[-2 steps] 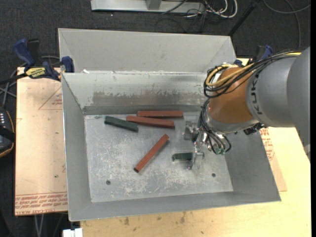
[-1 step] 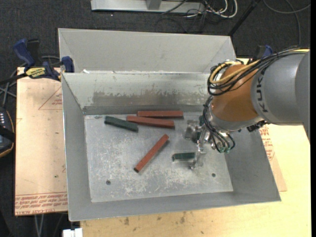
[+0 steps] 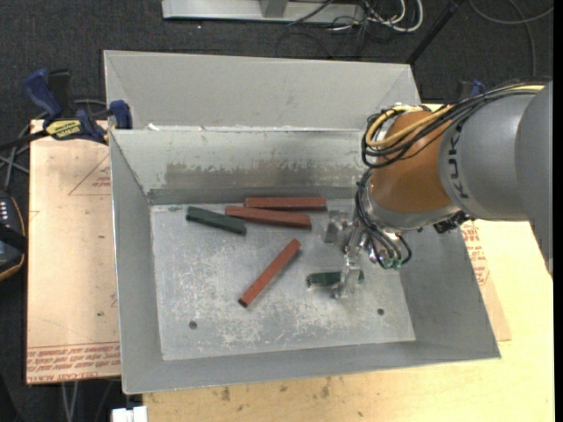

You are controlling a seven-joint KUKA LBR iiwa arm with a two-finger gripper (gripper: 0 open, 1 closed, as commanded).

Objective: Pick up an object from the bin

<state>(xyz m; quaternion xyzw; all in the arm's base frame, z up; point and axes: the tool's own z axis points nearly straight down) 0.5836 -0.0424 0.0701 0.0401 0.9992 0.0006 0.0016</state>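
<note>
My gripper (image 3: 345,281) reaches down on the right side of the bin floor, its tips at the right end of a small dark green block (image 3: 324,280). The block lies flat on the floor and seems to sit between or just under the fingertips. A reddish-brown bar (image 3: 270,272) lies diagonally a little to the left of the gripper.
Two more reddish-brown bars (image 3: 284,203) (image 3: 268,217) lie side by side near the back wall, with a dark green bar (image 3: 215,220) to their left. The arm and its cables hang over the bin's right side.
</note>
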